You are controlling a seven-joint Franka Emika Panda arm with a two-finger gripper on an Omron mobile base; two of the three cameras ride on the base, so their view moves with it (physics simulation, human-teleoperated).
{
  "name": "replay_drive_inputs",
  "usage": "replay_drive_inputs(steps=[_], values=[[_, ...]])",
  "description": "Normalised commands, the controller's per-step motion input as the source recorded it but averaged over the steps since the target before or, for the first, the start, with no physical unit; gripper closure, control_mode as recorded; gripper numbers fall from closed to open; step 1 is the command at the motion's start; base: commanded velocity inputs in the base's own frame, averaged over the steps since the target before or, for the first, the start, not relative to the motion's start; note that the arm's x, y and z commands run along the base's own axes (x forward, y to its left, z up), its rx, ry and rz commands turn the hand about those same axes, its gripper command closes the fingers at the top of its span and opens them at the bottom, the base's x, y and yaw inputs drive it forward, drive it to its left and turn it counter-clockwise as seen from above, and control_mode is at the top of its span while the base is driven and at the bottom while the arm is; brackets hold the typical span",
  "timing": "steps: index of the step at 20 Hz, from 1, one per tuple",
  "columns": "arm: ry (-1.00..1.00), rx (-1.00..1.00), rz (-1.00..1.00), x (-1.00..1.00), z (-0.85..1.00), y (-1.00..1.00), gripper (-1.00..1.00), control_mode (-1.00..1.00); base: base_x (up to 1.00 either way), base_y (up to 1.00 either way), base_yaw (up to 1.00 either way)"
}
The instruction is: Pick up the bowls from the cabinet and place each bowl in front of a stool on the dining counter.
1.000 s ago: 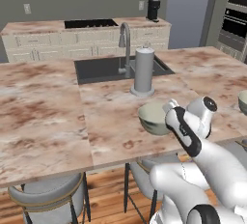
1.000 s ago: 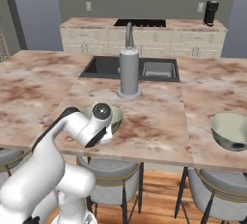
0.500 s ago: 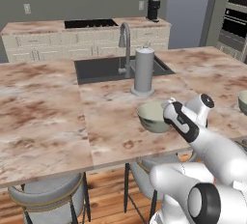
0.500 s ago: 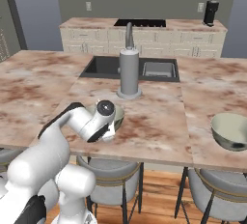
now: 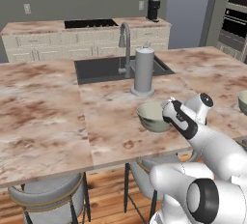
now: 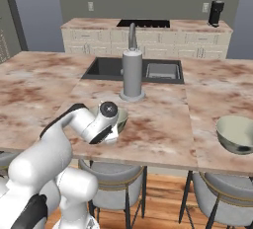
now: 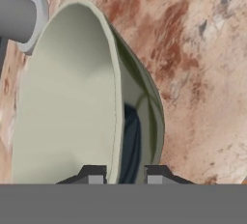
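Base views: gripper [image 7: 124, 179] is seen clamped on the rim of a bowl [image 7: 67, 97] resting on the dining counter [image 5: 43, 121] near its front edge above a stool [image 6: 111, 173], second bowl [image 6: 237, 133] set farther right.

Bowl [image 7: 67, 97] close up, cream inside, glossy grey-green outside, its rim caught between two dark fingers [image 7: 94, 175]. Marbled pink-brown counter [image 7: 193, 39] beneath. Grey cylinder [image 7: 19, 18] at upper left.
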Motion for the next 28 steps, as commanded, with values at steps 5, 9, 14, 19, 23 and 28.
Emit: replay_drive_inputs(steps=[5, 9, 14, 19, 23, 28], values=[[0.0, 0.0, 0.0, 0.0, 0.0, 0.0, 1.0, -1.0, 0.0, 0.0, 0.0], [0.0, 0.0, 0.0, 0.0, 0.0, 0.0, -1.0, -1.0, 0.0, 0.0, 0.0], [0.0, 0.0, 0.0, 0.0, 0.0, 0.0, -1.0, -1.0, 0.0, 0.0, 0.0], [0.0, 0.0, 0.0, -0.02, 0.4, 0.0, -1.0, -1.0, 0.0, 0.0, 0.0], [0.0, -0.13, 0.0, -0.07, 1.0, 0.0, -1.0, -1.0, 0.0, 0.0, 0.0], [0.02, -0.18, 0.0, -0.45, 0.98, 0.0, -1.0, -1.0, 0.0, 0.0, 0.0]])
